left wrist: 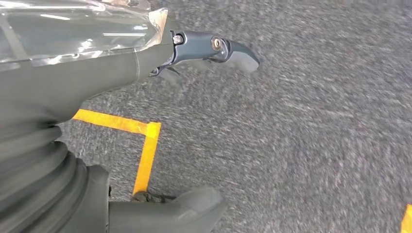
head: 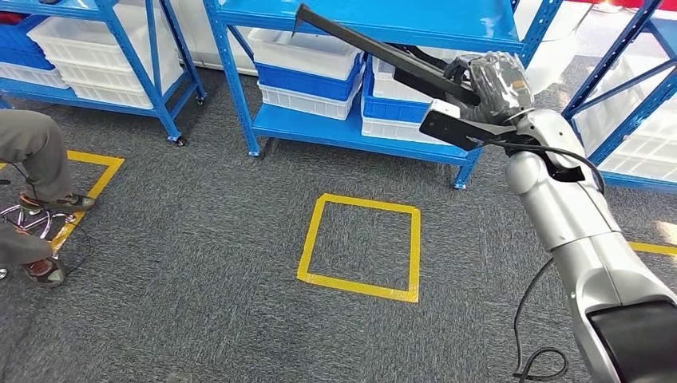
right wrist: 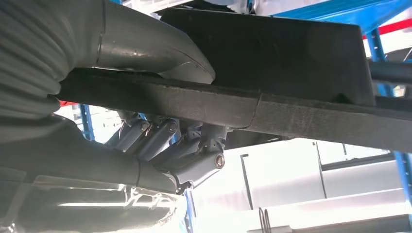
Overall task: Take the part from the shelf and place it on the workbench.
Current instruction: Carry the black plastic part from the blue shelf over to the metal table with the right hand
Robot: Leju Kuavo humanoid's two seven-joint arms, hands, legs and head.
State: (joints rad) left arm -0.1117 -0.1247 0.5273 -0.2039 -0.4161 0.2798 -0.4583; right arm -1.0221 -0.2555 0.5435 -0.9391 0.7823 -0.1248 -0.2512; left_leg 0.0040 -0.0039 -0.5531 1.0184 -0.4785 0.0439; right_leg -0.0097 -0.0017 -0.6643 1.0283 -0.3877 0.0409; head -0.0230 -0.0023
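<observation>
The long black part (head: 375, 49) is in my right hand (head: 491, 84), thumb (right wrist: 145, 43) on one side and fingers (right wrist: 194, 150) curled on the other, its far end slanting up across the blue shelf (head: 351, 132). My left hand (left wrist: 145, 63) hangs over the grey carpet (left wrist: 301, 145), holding nothing, fingers apart.

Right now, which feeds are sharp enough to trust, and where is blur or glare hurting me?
Head view: sharp, evenly lit, right hand and black part clear. Left wrist view: carpet smeared by motion blur, glare on the clear wrap over the left hand. Right wrist view: part dark against a blown-out bright background.
</observation>
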